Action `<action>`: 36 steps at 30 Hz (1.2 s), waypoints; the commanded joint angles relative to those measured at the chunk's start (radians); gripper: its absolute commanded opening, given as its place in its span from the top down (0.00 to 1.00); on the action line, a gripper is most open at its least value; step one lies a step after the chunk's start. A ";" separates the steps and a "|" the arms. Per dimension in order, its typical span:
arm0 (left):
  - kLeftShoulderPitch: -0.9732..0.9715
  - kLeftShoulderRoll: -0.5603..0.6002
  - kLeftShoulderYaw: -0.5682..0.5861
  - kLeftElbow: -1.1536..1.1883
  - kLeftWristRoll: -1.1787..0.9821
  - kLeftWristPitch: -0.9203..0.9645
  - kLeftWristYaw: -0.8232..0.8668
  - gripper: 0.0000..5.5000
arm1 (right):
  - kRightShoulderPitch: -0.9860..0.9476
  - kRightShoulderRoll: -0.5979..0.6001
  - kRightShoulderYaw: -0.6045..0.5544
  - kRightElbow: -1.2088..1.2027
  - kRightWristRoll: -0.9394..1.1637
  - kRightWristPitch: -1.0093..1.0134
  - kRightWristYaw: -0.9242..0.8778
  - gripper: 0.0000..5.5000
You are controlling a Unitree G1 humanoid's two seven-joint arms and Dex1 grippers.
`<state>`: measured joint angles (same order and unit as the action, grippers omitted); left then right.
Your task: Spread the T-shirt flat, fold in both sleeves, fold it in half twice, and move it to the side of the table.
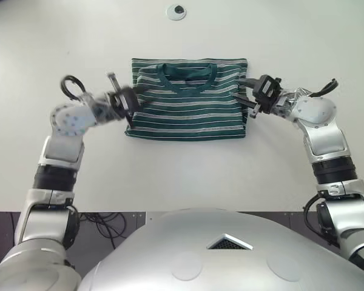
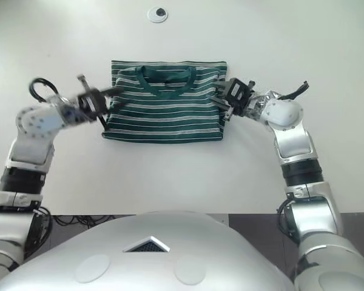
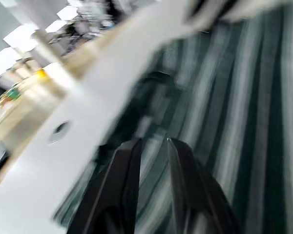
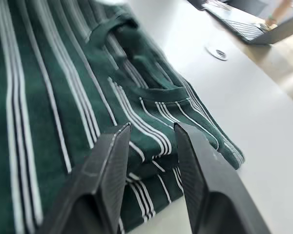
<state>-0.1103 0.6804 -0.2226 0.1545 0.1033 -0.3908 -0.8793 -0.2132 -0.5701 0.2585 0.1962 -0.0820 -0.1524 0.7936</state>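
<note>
In the left wrist view we note motion blur throughout. The T-shirt [image 3: 244, 97] stripes smear into streaks, the left gripper [image 3: 153, 144] has soft outlines, and the room behind is unreadable. In the left eye view, the small round disc [image 1: 177, 11] at upper centre is too small to identify. In the right wrist view the T-shirt runs off the frame edge.

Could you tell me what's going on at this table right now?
The robot is folding a green striped T-shirt on the white table. The shirt lies as a neat rectangle, sleeves already tucked in, collar facing up. The left hand sits at its left edge, and the right hand, open, sits at its right edge.
</note>
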 commanded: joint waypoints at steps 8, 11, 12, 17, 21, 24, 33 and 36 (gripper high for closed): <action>-0.471 0.067 -0.465 0.356 1.031 -0.277 0.465 0.83 | 0.047 -0.178 0.289 -0.271 -0.194 -0.081 0.322 0.70; -0.653 -0.016 -0.664 0.494 1.298 -0.247 0.749 0.83 | 0.014 -0.103 0.355 -0.359 -0.186 -0.054 0.366 0.70; -0.704 -0.045 -0.717 0.529 1.364 -0.229 0.850 0.83 | -0.008 -0.070 0.375 -0.366 -0.214 -0.058 0.356 0.70; -0.892 -0.125 -0.819 0.707 1.499 -0.130 1.207 0.83 | -0.061 0.056 0.375 -0.372 -0.203 -0.027 0.257 0.70; -0.875 -0.071 -0.734 0.774 1.366 -0.163 1.412 0.83 | -0.016 -0.002 0.261 -0.355 -0.136 -0.004 0.224 0.70; -0.828 -0.011 -0.605 0.744 1.166 -0.266 1.480 0.83 | 0.041 -0.025 0.145 -0.361 -0.010 0.053 0.217 0.70; -0.183 0.443 -0.536 0.291 0.165 -0.697 0.917 0.74 | 0.383 -0.209 -0.272 -0.293 0.296 -0.019 0.291 0.67; 0.003 0.547 -0.537 0.191 0.072 -0.648 0.766 0.66 | 0.484 -0.251 -0.303 -0.263 0.263 -0.102 0.307 0.58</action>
<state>-0.1895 1.1601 -0.7665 0.4058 0.2195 -1.0704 -0.0302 0.2252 -0.7875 -0.0238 -0.0812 0.1988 -0.1998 1.0897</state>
